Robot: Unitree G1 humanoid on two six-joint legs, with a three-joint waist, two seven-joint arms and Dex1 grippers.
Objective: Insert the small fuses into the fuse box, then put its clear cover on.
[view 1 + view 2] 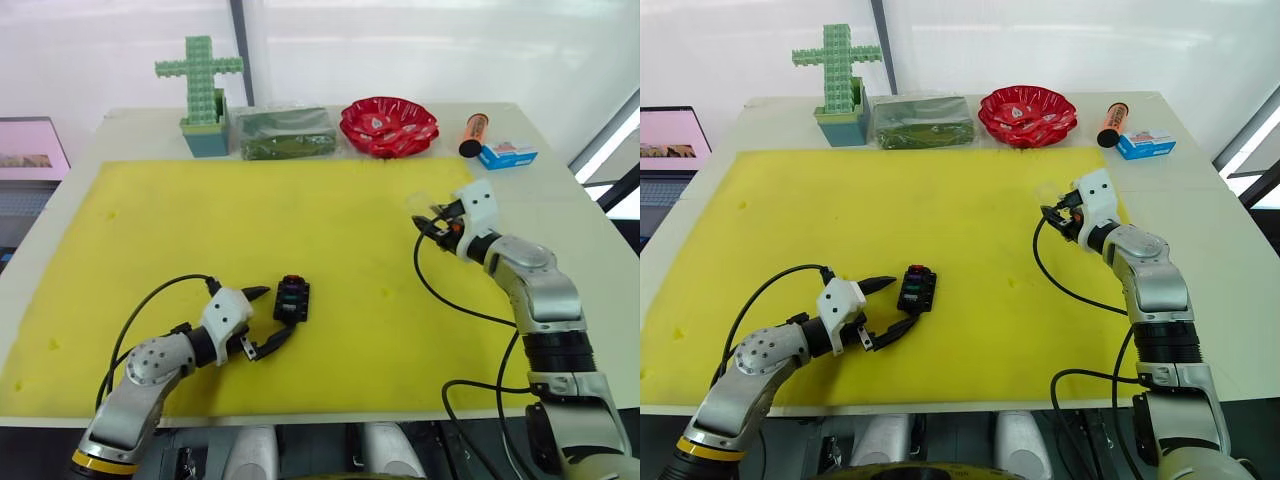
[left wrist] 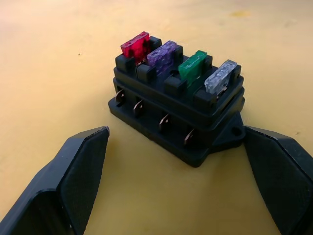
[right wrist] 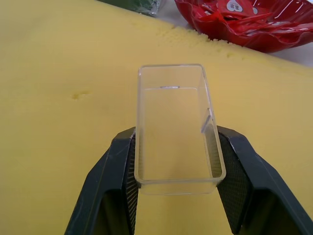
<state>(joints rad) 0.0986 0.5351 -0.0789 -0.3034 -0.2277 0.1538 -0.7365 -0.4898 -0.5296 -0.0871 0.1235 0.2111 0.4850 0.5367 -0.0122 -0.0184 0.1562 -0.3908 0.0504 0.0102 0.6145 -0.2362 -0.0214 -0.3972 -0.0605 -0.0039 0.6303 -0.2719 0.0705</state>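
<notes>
- My left gripper (image 1: 268, 322): fingers spread wide, holding nothing, low over the yellow foam mat (image 1: 150, 230) near its front edge. The fuse box sits just ahead of the fingertips, partly between them; in my left wrist view one finger (image 2: 73, 181) stands apart from the box, while the other lies just beside its corner tab, contact unclear.
- Fuse box (image 2: 178, 105): black block, upright on the mat, front centre-left. Metal tabs line the side facing my left wrist camera.
- Small fuses, all four seated in a row on top of the box: red fuse (image 2: 135, 45), purple fuse (image 2: 162, 52), green fuse (image 2: 192, 64), grey fuse (image 2: 220, 77).
- My right gripper (image 3: 177, 169): closed narrowly around the clear cover (image 3: 175, 125), one pad on each long side. I hold it on the right of the mat, towards the back, well apart from the fuse box.
- Clear cover: transparent rectangular cap, gripped at one end, the rest projecting beyond my fingertips.
- Back of table, behind the mat: green block cross in a teal pot (image 1: 202, 95), dark green box (image 1: 285, 133), red dish (image 1: 389, 126), orange cylinder (image 1: 473, 134), blue-and-white carton (image 1: 508, 154).
</notes>
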